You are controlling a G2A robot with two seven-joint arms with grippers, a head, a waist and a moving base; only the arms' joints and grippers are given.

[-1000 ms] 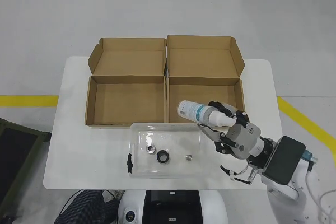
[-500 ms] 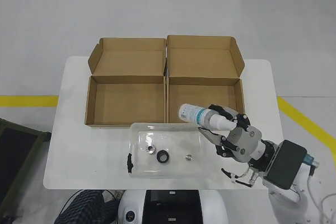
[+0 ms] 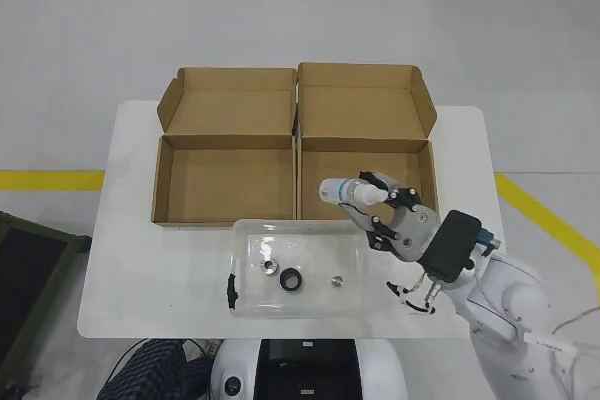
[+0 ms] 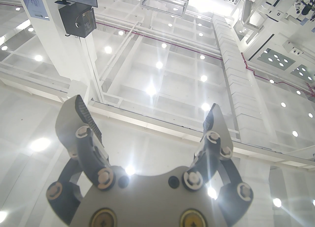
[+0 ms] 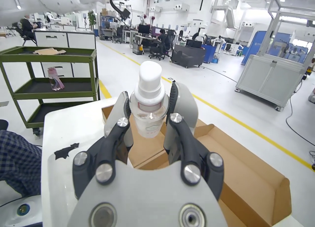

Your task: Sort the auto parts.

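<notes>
Currently the right gripper is pinching the spray bottle just right of frame centre, over the near part of the right-hand cardboard box (left gripper points at the ceiling, jaws spread), so next I'd lower and release.

Spray bottle: we see clear glossy plastic with a matt white cap.
Right gripper: smooth pale grey fingers (metal or plastic, we cannot tell), matt black links, shiny metal screws.
Left gripper: we note ribbed black pads.
Boxes: plain matt brown cardboard.
Tray: glossy transparent plastic.
Metal ring: shiny.
Black ring: matt.
Table: smooth white.
</notes>
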